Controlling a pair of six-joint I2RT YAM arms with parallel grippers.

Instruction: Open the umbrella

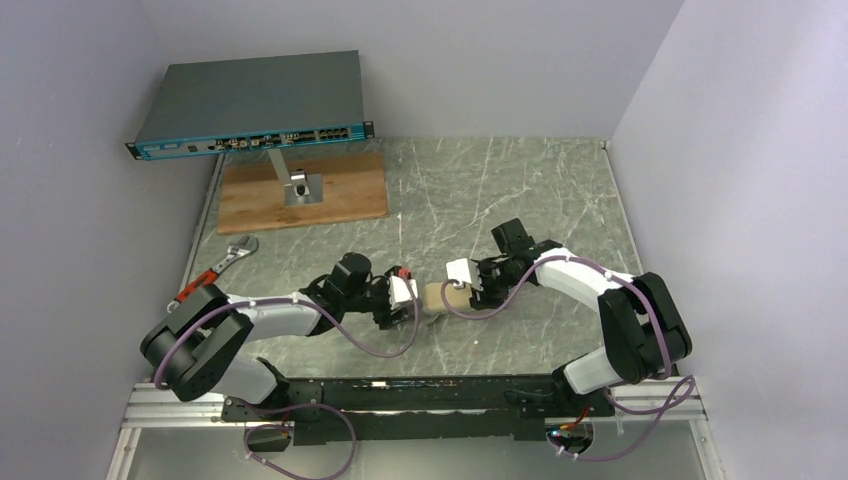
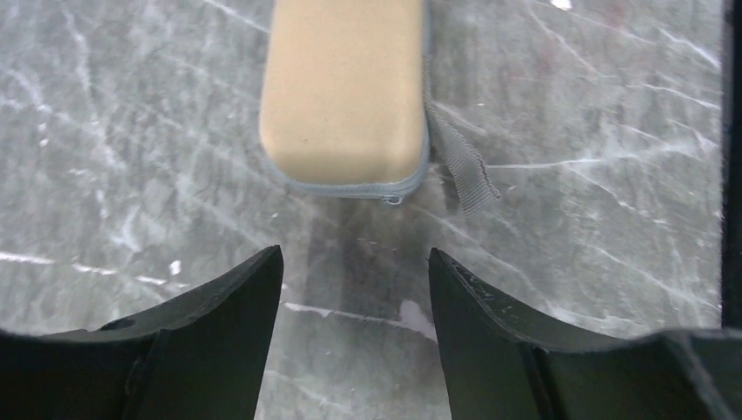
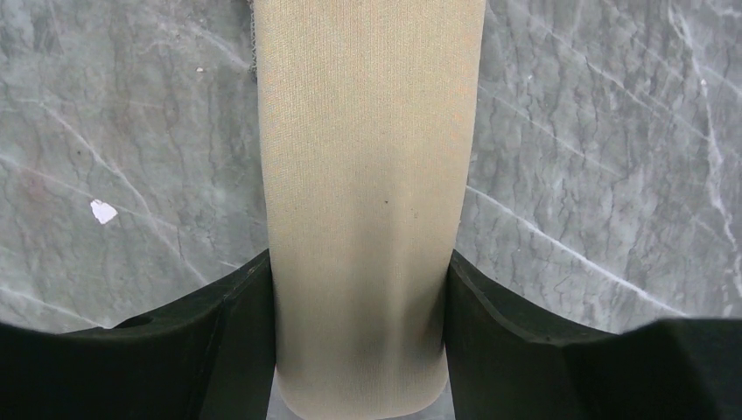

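The umbrella [image 1: 438, 297] lies bundled on the grey marbled table [image 1: 520, 190], just below the middle of the overhead frame, a cream oblong set between the two arms. Its long axis runs roughly left to right there, from one gripper to the other.

The right gripper [image 3: 359, 262] straddles it lengthwise. Both black fingers [image 3: 232, 332] press against the cloth sides, so it is holding the bundle, which runs up the middle of the right wrist frame and out at the top.

The left gripper [image 2: 354, 254] is spread wide with nothing in it. In its own view the rounded end of the bundle sits in the upper middle, just ahead of the fingertips and apart from them, with bare marble showing in the gap. A grey strap [image 2: 459, 166] hangs off the bundle's right edge near that end.

So the free end points straight at the left gripper, lined up with its opening — probably the relation that matters most. The left is the free tool, and a short advance along the axis would bring its jaws around that end or the strap. No shaft or handle shows.
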